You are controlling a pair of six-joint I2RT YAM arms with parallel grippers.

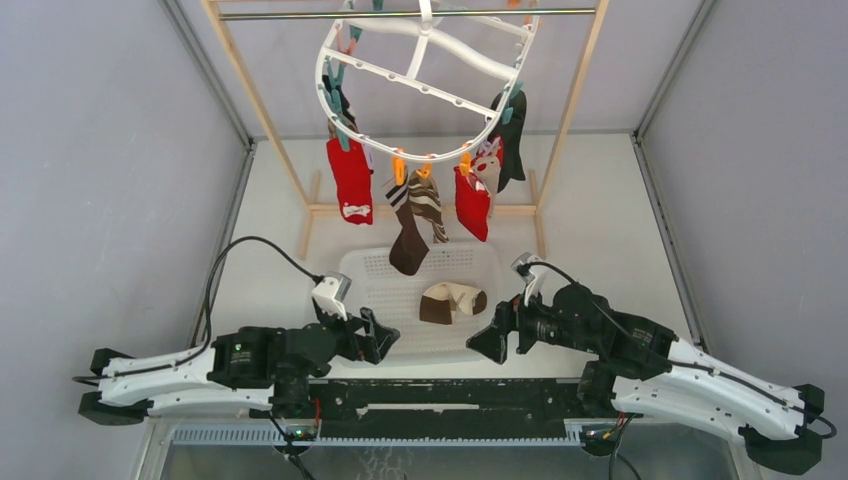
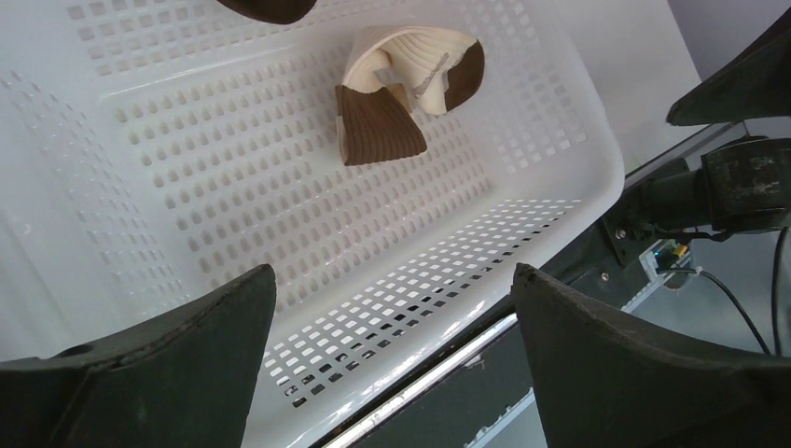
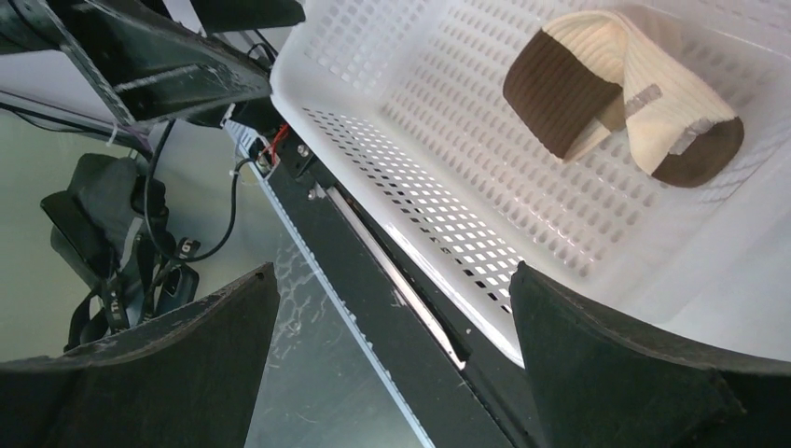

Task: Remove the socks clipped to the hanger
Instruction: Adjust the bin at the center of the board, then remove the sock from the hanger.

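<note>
**Q:** Where were the two grippers, and what were they holding?

**A:** The black two-finger left gripper (image 1: 378,336) hung at the near left corner of the white perforated plastic basket (image 1: 352,265). Its fingers were spread wide and nothing was between them. The black two-finger right gripper (image 1: 492,345) sat at the basket's near right corner, also spread wide and empty. Each wrist view looked down between its own dark fingertips at the basket's near rim.

**Q:** Was anything inside the basket?

**A:** One folded cream ribbed sock with dark brown toe and heel (image 1: 452,302) lay on the basket floor, towards the right side.

**Q:** And where were the socks on the hanger?

**A:** Above and beyond the basket's far edge hung the large white plastic oval hanger (image 1: 425,60), tilted towards the camera. It hung by its centre hook from the thin metal rod (image 1: 300,15) of a pale wooden rack (image 1: 575,110). Small orange and teal clips along its lower rim held the socks. A red sock with a white mark (image 1: 351,180) hung above the basket's far left. A brown and cream striped pair (image 1: 412,225) hung above the basket's far middle, its dark toe reaching lowest. Another red sock (image 1: 472,200) and a black sock (image 1: 513,140) hung above the basket's far right.
</note>
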